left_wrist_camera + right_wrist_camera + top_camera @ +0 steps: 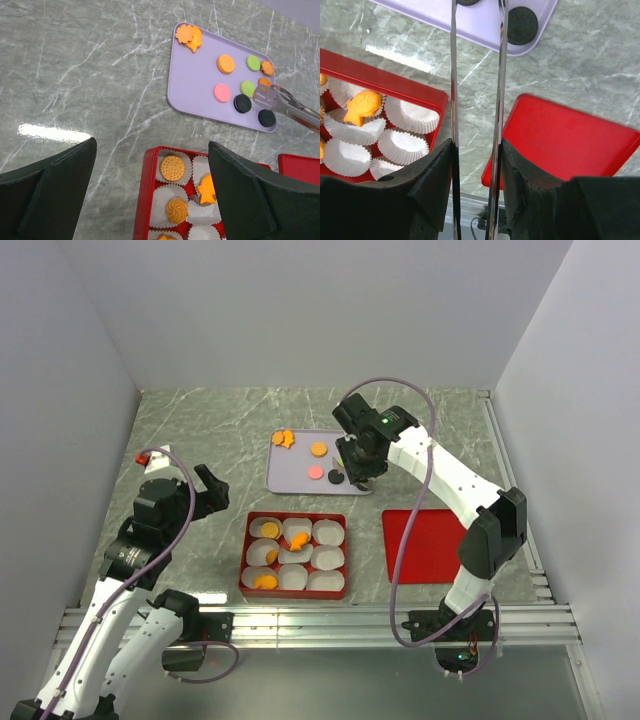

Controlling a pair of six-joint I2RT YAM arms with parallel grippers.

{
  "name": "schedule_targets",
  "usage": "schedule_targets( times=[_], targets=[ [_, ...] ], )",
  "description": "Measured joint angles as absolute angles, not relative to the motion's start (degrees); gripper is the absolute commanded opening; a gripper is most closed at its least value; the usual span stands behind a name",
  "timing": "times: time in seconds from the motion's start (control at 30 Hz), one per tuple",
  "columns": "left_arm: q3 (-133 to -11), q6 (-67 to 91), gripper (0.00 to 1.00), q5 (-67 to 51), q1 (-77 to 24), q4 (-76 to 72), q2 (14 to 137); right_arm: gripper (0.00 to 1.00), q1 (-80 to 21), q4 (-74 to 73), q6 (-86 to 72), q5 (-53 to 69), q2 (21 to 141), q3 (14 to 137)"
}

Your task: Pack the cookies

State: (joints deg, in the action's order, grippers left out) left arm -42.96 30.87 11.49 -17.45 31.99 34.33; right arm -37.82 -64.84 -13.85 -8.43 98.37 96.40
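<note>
The cookies lie on a lavender tray (pixel 195 85): orange shapes (pixel 189 36), a round orange one (pixel 225 63), green ones (pixel 247 88), a pink one (pixel 222 92) and black ones (pixel 242 103). More orange cookies (pixel 172 168) sit in paper cups in the red box (pixel 145 200). My right gripper (pixel 476 145) is shut on metal tongs (pixel 454 75), whose tips (pixel 262 96) are over the tray beside the green and black cookies. My left gripper (pixel 152 145) hangs open above the bare table to the left of the box, holding nothing.
A red lid (pixel 425 540) lies flat to the right of the box. Several white paper cups (pixel 402 145) in the box have nothing in them. Grey walls close in the marble table on three sides, and a metal rail (pixel 320 625) runs along the near edge.
</note>
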Motion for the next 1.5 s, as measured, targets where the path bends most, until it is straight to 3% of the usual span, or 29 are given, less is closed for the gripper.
schedule_targets(
  times=[0.27,0.9,1.5],
  targets=[
    [-43.0,30.9,0.99,11.5,-17.5,32.0,34.4,0.52,-37.8,-64.9,-13.8,-7.5,99.7,96.0],
    [-43.0,30.9,0.99,11.9,-17.5,32.0,34.3,0.52,-37.8,-65.1,-13.8,-5.6,104.9,95.6],
    [-43.0,30.9,0.99,11.9,-17.5,32.0,34.5,0.37,-37.8,-65.4,-14.6,-5.5,106.3,96.4]
  ],
)
